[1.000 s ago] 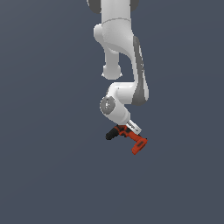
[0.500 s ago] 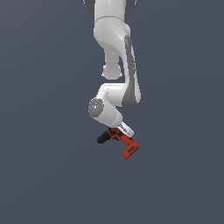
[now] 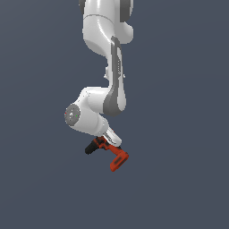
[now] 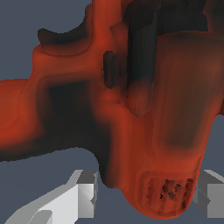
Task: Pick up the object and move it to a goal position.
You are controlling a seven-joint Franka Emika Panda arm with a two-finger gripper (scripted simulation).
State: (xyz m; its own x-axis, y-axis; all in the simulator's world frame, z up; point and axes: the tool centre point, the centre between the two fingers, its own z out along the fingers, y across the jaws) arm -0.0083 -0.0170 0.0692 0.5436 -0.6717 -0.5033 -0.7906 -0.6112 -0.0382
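Red-orange drill [image 3: 112,154], black chuck toward the exterior view's left, battery base lowest: 1 item, clamped in my claw [image 3: 107,142], fingers [image 4: 87,192] flanking its body.

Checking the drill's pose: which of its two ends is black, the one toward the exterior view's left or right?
The left one: the drill has its black chuck tip there; the opposite end is the red battery base.

A plain, dark blue-grey floor [image 3: 40,188] fills the background in both views. No edge or corner of it shows. Whether anything lies on it cannot be told.
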